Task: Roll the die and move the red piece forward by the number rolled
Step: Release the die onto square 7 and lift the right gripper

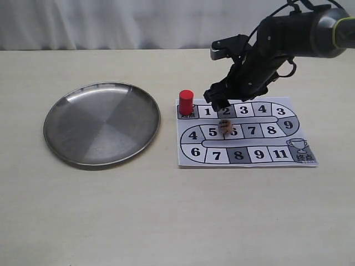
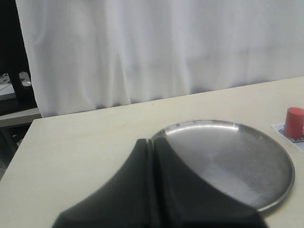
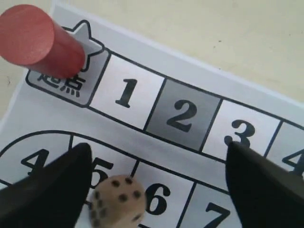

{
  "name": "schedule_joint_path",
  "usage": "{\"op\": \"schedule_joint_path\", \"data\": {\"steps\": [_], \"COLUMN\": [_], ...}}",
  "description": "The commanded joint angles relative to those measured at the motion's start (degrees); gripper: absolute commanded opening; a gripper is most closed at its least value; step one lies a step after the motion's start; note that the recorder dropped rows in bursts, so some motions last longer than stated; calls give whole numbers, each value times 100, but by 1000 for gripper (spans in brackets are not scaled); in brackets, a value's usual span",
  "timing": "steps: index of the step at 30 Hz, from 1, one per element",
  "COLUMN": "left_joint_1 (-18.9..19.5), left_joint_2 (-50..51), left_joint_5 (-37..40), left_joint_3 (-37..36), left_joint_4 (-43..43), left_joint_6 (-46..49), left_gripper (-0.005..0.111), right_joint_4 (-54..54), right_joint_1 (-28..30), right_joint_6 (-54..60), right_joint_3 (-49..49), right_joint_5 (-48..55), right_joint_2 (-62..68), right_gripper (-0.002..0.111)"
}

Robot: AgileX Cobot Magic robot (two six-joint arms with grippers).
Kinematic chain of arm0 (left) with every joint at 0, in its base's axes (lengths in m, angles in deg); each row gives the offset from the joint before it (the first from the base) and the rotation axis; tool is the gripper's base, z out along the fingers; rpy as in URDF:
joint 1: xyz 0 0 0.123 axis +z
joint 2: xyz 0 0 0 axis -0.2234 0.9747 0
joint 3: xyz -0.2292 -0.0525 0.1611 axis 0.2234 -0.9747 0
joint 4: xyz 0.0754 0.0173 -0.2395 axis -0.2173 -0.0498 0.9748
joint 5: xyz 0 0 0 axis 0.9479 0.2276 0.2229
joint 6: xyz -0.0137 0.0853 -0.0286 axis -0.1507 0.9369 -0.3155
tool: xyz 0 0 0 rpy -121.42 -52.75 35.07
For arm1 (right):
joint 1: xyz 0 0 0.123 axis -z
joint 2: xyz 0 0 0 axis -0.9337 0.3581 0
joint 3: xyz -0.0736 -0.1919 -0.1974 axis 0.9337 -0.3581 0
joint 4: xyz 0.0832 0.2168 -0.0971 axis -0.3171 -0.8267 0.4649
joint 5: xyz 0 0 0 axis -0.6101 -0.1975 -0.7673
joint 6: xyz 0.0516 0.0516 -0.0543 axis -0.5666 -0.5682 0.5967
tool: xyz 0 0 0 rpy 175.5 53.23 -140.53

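Observation:
The tan die (image 1: pixel 226 128) (image 3: pixel 117 201) is tumbling over the paper game board (image 1: pixel 302 119), near the line between squares 5 and 6 of the middle row. My right gripper (image 1: pixel 221 103) (image 3: pixel 156 164) hangs open just above it, fingers wide apart, the die near one finger (image 3: pixel 57 183) and free of both. The red piece (image 1: pixel 186 102) (image 3: pixel 40 40) (image 2: pixel 294 122) stands upright on the start square at the board's far left corner. My left gripper (image 2: pixel 152 145) is shut and holds nothing, held well above the table with the metal plate ahead of it.
A round steel plate (image 1: pixel 83 155) (image 2: pixel 266 190) lies left of the board. The board's numbered track winds to a trophy square (image 1: pixel 299 147) at its front right. A white curtain backs the table.

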Motion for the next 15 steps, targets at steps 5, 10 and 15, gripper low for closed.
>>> {"op": "schedule_joint_path", "data": {"steps": [5,10,15], "left_joint_1": [-48,-48,-48], "left_joint_2": [-15,-15,-15], "left_joint_5": [-51,-51,-51], "left_joint_3": [-10,-10,-10], "left_joint_4": [-1,-1,-1], "left_joint_6": [-5,-5,-5], "left_gripper": [0,0,0], "right_joint_4": [90,90,66], "right_joint_1": [8,8,8], "right_joint_6": [-21,21,274], "right_joint_3": [348,506,506], "right_joint_5": [425,800,1200], "right_joint_2": [-140,-448,-965], "right_gripper": [76,76,44]}}
